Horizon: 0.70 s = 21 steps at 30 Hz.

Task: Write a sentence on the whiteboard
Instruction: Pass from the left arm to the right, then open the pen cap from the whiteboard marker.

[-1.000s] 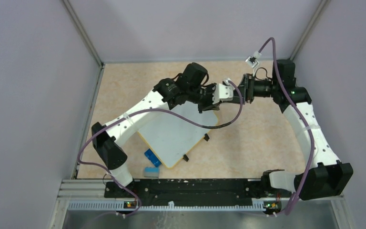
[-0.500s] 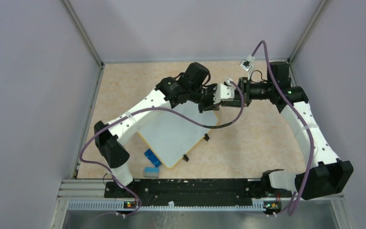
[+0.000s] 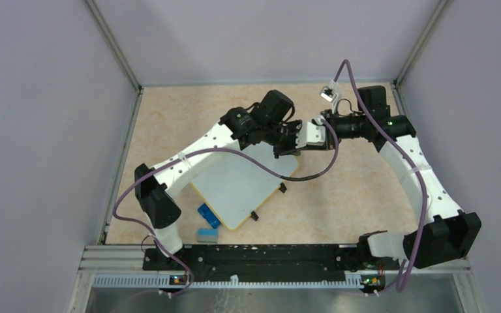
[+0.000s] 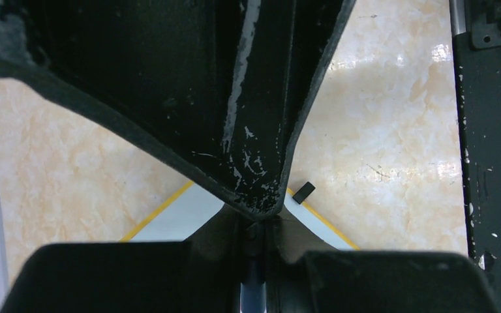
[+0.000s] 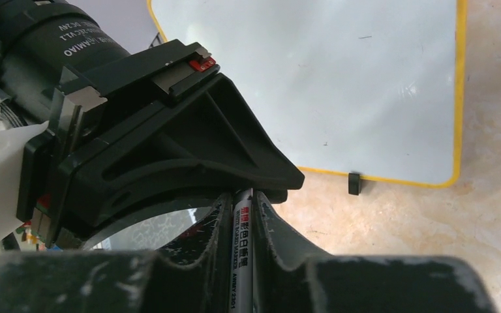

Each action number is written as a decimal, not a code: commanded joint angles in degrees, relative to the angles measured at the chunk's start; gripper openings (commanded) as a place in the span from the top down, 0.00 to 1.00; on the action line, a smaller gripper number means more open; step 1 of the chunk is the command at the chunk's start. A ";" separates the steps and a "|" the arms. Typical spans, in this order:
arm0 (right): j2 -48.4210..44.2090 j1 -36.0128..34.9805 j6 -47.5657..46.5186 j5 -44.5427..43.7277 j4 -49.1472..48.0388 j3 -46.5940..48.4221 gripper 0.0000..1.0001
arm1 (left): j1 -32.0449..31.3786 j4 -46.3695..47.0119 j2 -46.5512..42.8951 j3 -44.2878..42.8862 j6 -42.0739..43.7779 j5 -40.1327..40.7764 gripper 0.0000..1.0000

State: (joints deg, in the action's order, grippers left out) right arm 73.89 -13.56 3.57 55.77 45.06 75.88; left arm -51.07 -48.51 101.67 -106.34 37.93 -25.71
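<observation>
The whiteboard point(image 3: 235, 189) lies tilted on the table, white with a yellow rim and two black clips point(image 3: 282, 188) on its right edge. Its visible surface point(image 5: 339, 85) is blank; no sentence shows. Both grippers meet above the board's far corner. My left gripper point(image 3: 289, 139) is shut on one end of a marker point(image 4: 253, 290). My right gripper point(image 3: 310, 134) is shut on the marker's white printed barrel point(image 5: 242, 261), with a finger pressed to each side. In the right wrist view the left gripper point(image 5: 169, 143) fills the left. A board corner point(image 4: 176, 218) shows below.
A blue block point(image 3: 209, 216) and a pale blue one point(image 3: 207, 235) lie by the board's near left edge. A black rail point(image 3: 261, 255) runs along the near table edge. Grey walls close in the left, the far side and the right.
My right gripper has closed onto the marker that the left gripper holds. Both wrists have shifted slightly downward; the board has not moved.
</observation>
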 commanded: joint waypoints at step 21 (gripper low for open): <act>-0.47 -0.71 -1.06 2.49 -0.33 4.53 1.00 | 4.46 5.86 -10.37 9.21 -3.51 -5.63 0.40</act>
State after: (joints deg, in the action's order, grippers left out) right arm 73.89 -13.78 2.59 55.77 46.06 77.80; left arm -47.57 -46.09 97.19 -100.12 34.41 -27.92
